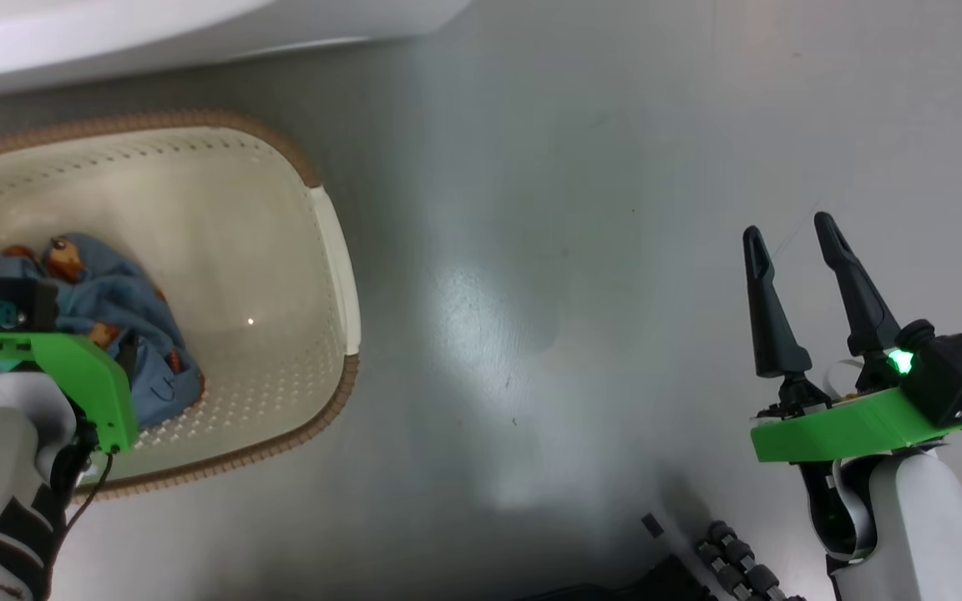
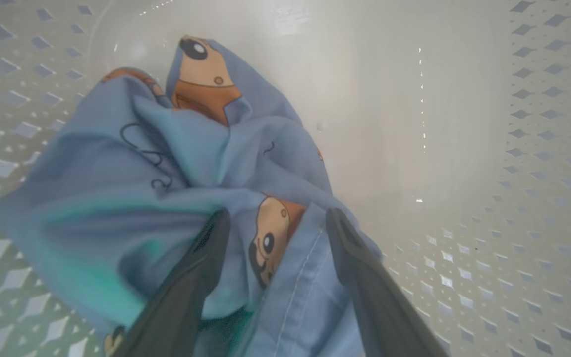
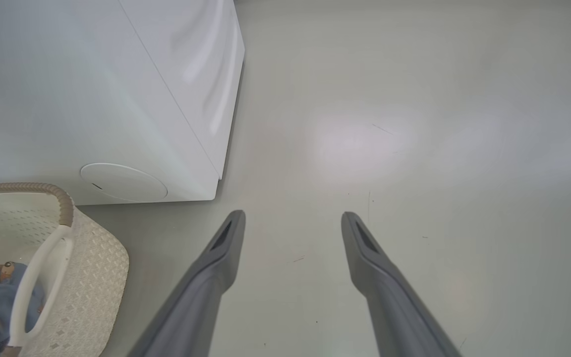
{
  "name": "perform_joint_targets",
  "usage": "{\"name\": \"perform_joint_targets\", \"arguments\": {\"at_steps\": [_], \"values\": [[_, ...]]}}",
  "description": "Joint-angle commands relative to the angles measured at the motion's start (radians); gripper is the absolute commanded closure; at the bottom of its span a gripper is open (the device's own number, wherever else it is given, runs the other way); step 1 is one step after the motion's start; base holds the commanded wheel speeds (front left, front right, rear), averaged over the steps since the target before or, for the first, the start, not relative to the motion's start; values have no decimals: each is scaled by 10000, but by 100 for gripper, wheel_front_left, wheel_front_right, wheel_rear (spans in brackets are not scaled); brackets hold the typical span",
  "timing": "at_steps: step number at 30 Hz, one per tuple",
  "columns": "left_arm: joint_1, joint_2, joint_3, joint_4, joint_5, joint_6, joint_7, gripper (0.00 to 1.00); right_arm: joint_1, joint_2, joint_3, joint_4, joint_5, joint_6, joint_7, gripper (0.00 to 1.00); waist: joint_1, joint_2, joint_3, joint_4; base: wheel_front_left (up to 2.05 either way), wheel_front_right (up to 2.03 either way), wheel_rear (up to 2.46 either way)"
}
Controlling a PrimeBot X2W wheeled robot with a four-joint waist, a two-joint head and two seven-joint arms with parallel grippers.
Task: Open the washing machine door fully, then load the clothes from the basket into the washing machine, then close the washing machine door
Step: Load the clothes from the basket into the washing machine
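The cream basket stands on the floor at the left, with the blue clothes bunched in its bottom. My left arm reaches down into it, and its green wrist mount covers the fingers. In the left wrist view my left gripper is open, its two fingers set down on either side of a fold of the clothes. My right gripper hangs open over bare floor at the right, holding nothing. The white washing machine stands beyond the basket. The washing machine door is out of view.
Grey floor stretches between the basket and my right arm. The washing machine's lower edge crosses the top left of the head view. Part of my base shows at the bottom.
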Motion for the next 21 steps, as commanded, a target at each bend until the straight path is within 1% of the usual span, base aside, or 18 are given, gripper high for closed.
{"name": "perform_joint_targets", "arguments": {"at_steps": [1, 8, 15, 21], "values": [[79, 511, 82, 56, -141, -15, 13, 0, 212, -4, 223, -257, -14, 16, -55, 0, 0, -1, 347, -93, 0, 0, 0], [-199, 416, -290, 482, -579, -15, 229, 0, 459, -4, 174, -360, -174, 16, -55, 0, 0, -1, 474, 8, 0, 0, 0], [-297, 320, -589, 774, -678, -15, 367, 0, 641, -4, 139, -523, -350, 16, -55, 0, 0, -1, 546, 42, 0, 0, 0], [-344, 269, -633, 890, -800, -15, 502, 0, 744, -4, 128, -636, -440, 16, -55, 0, 0, -1, 615, 70, 0, 0, 0]]}}
